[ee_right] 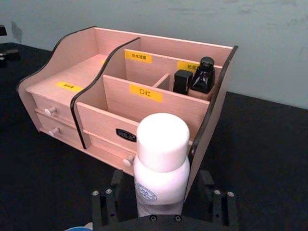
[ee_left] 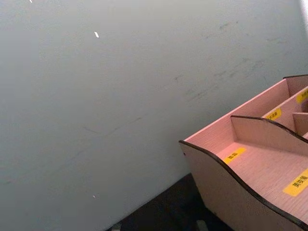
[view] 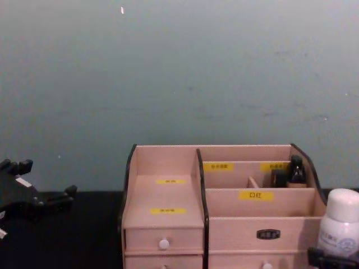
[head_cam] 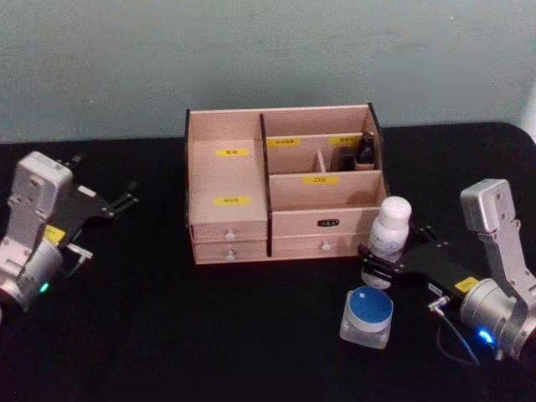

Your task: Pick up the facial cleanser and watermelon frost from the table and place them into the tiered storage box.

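Note:
A white bottle [head_cam: 390, 224] with a round white cap stands upright on the black table, just in front of the tiered storage box's [head_cam: 230, 176] right corner. My right gripper [head_cam: 374, 266] is open around its base, one finger on each side with a gap to the bottle [ee_right: 161, 163]. A clear jar with a blue lid [head_cam: 367, 314] sits close in front of that gripper. I cannot read which of the two is the facial cleanser and which the watermelon frost. My left gripper [head_cam: 124, 198] is open and empty, left of the box.
Two small dark bottles [ee_right: 202, 76] stand in the box's [ee_right: 53, 82] middle-row right compartment. Its other compartments hold nothing. A grey-green wall [view: 179, 73] rises close behind the table. Bare black tabletop [head_cam: 209, 335] lies in front of the box.

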`<state>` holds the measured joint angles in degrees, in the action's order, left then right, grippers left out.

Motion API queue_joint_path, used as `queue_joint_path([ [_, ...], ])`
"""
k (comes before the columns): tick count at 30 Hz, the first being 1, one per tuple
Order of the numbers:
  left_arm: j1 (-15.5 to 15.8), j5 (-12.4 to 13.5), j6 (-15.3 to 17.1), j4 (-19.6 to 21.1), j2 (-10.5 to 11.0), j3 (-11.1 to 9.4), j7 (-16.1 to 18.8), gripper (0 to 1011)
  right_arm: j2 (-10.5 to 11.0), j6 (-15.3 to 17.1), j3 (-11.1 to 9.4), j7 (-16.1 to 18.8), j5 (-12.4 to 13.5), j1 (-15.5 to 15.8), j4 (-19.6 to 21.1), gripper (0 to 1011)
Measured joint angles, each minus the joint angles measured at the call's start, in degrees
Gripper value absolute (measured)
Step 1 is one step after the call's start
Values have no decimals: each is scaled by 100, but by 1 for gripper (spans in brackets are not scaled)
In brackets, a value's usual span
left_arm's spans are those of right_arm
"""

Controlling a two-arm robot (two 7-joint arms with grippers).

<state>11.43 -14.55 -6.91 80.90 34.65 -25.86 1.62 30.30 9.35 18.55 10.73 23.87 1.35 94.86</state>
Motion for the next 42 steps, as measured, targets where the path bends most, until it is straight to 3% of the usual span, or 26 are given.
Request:
queue_joint_path([
  [11, 0, 0, 0, 0, 0, 0, 0, 1001, 21, -9, -6, -3, 24, 19, 10, 1000],
  [26, 0, 0, 0, 0, 0, 0, 0, 1001, 34, -25, -14, -10, 46, 33, 22, 604],
  [42, 0, 0, 0, 0, 0, 0, 0, 1001, 40, -32, -15, -12, 54, 39, 29, 597],
])
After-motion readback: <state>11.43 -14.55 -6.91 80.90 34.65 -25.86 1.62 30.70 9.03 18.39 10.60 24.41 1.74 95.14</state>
